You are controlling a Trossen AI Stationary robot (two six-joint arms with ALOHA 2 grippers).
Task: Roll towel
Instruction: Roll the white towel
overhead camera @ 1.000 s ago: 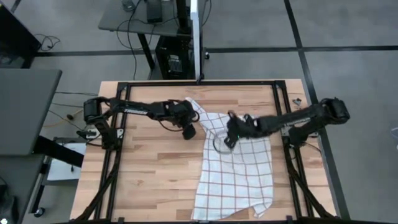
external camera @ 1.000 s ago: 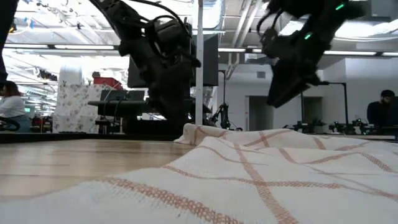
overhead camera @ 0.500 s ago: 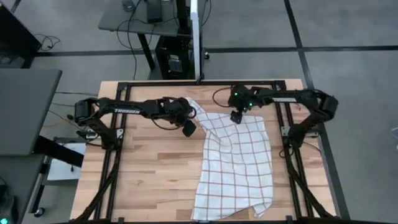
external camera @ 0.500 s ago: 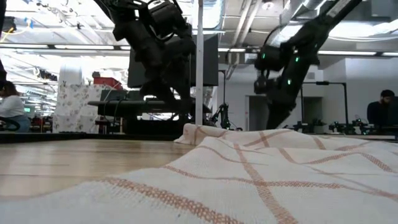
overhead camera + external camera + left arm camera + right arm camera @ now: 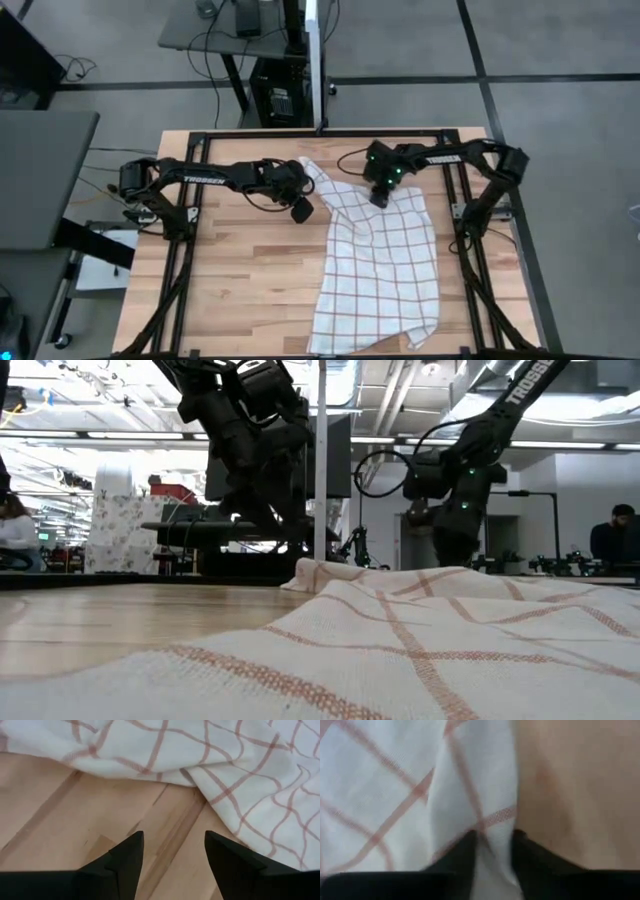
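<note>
The checked towel lies spread on the wooden table, running from the far edge down toward the near edge, right of centre; far end rumpled, with a folded flap at the far-left corner; no roll begun yet.

My right gripper sits low at the towel's far edge; in the right wrist view my fingers stand close together with the hemmed edge of the cloth between them (a pinch on the hem, as far as I can judge; bare wood just beside it).

My left gripper hovers over bare wood just beside the towel's far-left corner; jaws apart, nothing between them; the left wrist view shows the cloth's edge just ahead of my fingertips.

Step in hand, by my judgement: taking hold of the far edge, right gripper alone, to rearrange the towel before rolling.

Next move calls for: right gripper closing on the hem, shifting the cloth and letting go; left gripper staying where it is.
</note>
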